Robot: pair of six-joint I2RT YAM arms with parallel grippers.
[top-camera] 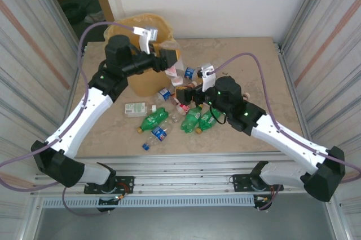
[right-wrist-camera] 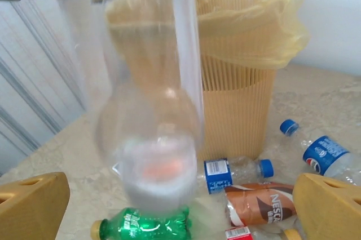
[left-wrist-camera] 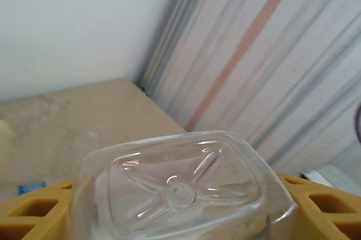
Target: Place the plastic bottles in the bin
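While the left gripper [top-camera: 171, 64] is closed to a middling width on the square base of a clear bottle [left-wrist-camera: 183, 192], with its yellow fingers [left-wrist-camera: 321, 206] against either side, the bottle hangs cap-down beneath it, just off the right-hand rim of the bin [top-camera: 132, 31]. From above I cannot tell whether any part of the bottle is over the opening. The right gripper [right-wrist-camera: 180, 206] stands wide, its two pads [right-wrist-camera: 31, 206] far apart and touching nothing. The hanging bottle appears straight ahead of it and above the gap, blurred, with its whitish cap pointing down between the pads but not held by them. Beyond that bottle, farther ahead of the right gripper, the bin rises with its yellowish bag liner [right-wrist-camera: 254, 31] folded over the rim. Just below and ahead of the open pads, a green bottle [right-wrist-camera: 149, 224] lies on the table [right-wrist-camera: 73, 150]. A brown-labelled bottle [right-wrist-camera: 262, 206] lies beside it toward the right pad, a small blue-labelled bottle [right-wrist-camera: 234, 168] lies at the foot of the bin, and another blue-capped bottle [right-wrist-camera: 321, 152] is farther right. None of these four is in the bin.
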